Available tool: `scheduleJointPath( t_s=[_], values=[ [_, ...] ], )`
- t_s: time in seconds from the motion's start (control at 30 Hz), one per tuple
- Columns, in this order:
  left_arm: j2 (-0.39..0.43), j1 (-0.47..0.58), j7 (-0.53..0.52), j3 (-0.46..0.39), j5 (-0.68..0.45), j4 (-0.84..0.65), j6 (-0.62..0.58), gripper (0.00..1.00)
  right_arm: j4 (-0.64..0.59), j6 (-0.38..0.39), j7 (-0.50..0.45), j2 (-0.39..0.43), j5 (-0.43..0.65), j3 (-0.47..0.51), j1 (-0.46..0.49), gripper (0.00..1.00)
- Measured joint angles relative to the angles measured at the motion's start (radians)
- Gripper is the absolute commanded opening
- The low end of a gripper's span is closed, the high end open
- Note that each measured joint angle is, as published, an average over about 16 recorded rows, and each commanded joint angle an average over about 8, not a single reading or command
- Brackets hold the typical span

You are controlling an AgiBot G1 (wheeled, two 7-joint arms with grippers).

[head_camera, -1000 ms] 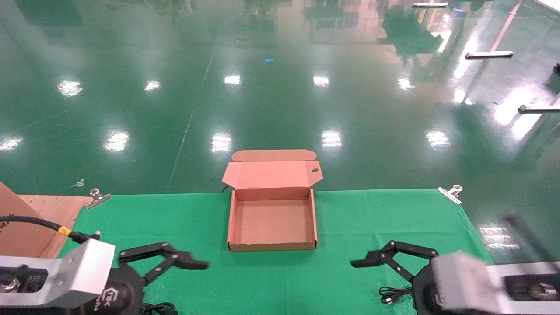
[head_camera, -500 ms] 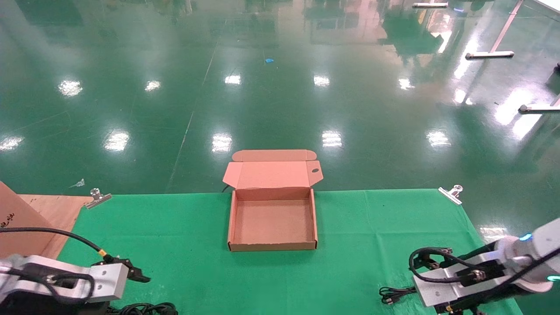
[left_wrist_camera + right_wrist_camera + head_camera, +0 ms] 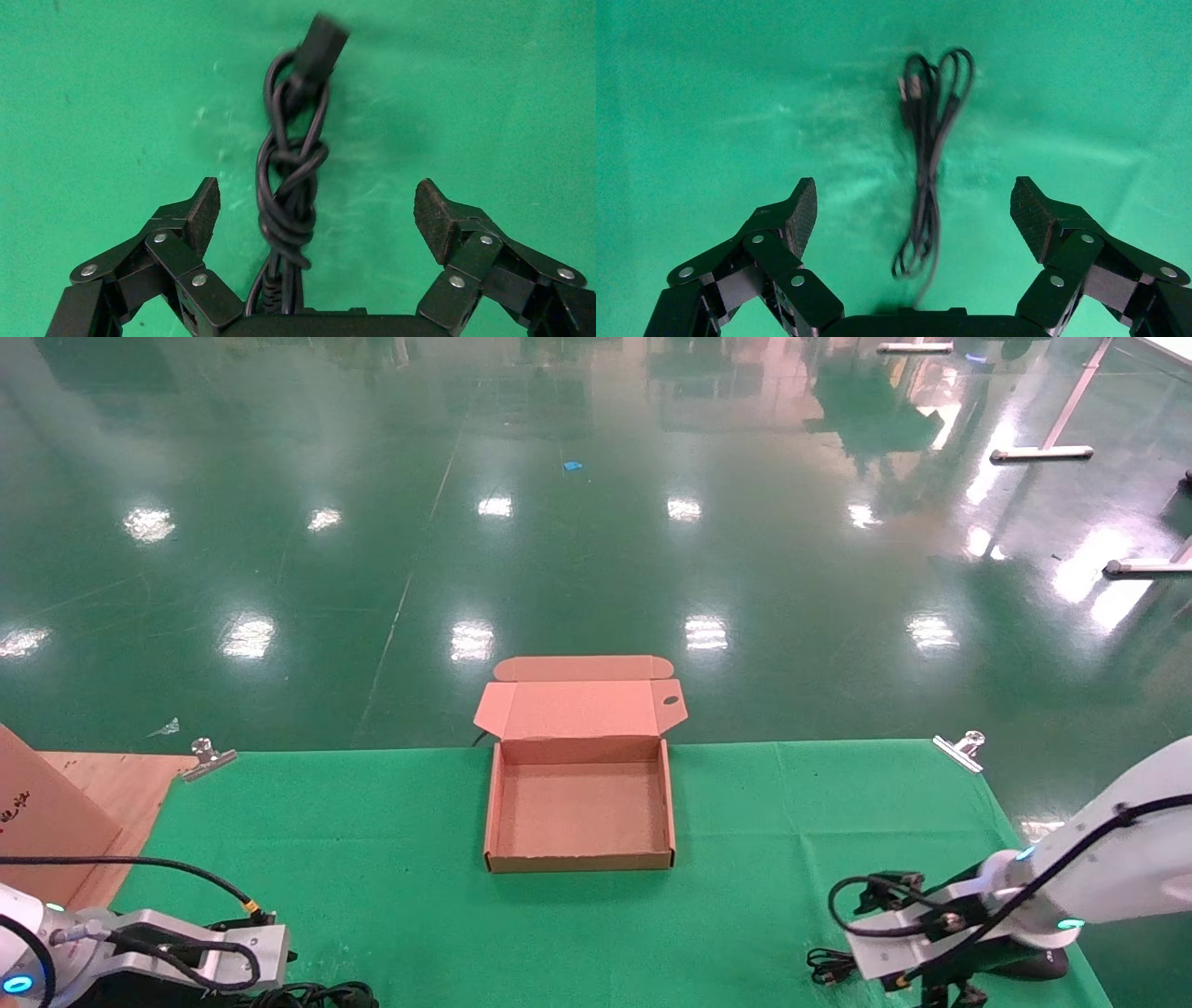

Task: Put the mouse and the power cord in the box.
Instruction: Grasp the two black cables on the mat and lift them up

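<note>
Head view: the box (image 3: 579,812) sits open at centre frame on the green cloth (image 3: 400,840), lid folded back with a small dark oval hole at its right edge, nothing inside it. At the far left edge a brown carton (image 3: 37,822) shows black print, too cut off to read. Two metal clips (image 3: 207,758) pin the cloth's far corners. Lower left, the left arm covers most of the power cord (image 3: 317,996), only dark loops peeking out at the bottom edge. Lower right, the mouse (image 3: 1029,968) is half hidden under the right arm, its thin cable (image 3: 832,965) trailing left.

Left wrist view: left gripper (image 3: 316,210) spread wide, straddling the knotted power cord, its plug end blurred up top.

Right wrist view: right gripper (image 3: 914,209) spread wide too, over the mouse's bundled cable; the mouse itself is out of frame.
</note>
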State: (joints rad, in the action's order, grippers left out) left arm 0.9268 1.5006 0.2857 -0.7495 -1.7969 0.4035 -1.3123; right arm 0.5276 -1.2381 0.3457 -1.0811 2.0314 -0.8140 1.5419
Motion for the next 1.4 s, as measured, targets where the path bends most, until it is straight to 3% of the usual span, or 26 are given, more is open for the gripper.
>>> scheduleJointPath(
  t_s=[0.37,0.8,0.87,0.9,0.97,1.13,1.17,1.23,1.4],
  values=[
    [0.068,0.028,0.118,-0.002,-0.007,-0.197,0.07,1.0,-0.263,0.108,0.157,-0.095,-0.019,0.01,0.036,1.0],
    [0.103,0.058,0.188,-0.006,-0.017,-0.31,0.123,1.0,-0.422,0.181,0.265,-0.141,-0.047,0.029,0.065,1.0],
    [0.107,0.061,0.192,-0.007,-0.018,-0.321,0.132,1.0,-0.437,0.19,0.275,-0.144,-0.05,0.031,0.066,0.95],
    [0.109,0.062,0.195,-0.008,-0.019,-0.327,0.137,1.0,-0.443,0.195,0.279,-0.146,-0.051,0.032,0.067,0.88],
    [0.113,0.065,0.198,-0.009,-0.021,-0.336,0.145,0.86,-0.455,0.205,0.287,-0.149,-0.053,0.033,0.068,0.65],
    [0.121,0.068,0.206,-0.01,-0.024,-0.356,0.164,0.24,-0.476,0.237,0.303,-0.154,-0.057,0.036,0.068,0.08],
    [0.122,0.068,0.208,-0.01,-0.024,-0.359,0.167,0.11,-0.479,0.244,0.305,-0.156,-0.058,0.037,0.068,0.02],
    [0.125,0.069,0.211,-0.011,-0.025,-0.365,0.172,0.0,-0.484,0.261,0.309,-0.158,-0.058,0.037,0.066,0.0],
    [0.129,0.069,0.218,-0.012,-0.026,-0.377,0.179,0.0,-0.494,0.303,0.318,-0.164,-0.06,0.039,0.062,0.0]
  ],
)
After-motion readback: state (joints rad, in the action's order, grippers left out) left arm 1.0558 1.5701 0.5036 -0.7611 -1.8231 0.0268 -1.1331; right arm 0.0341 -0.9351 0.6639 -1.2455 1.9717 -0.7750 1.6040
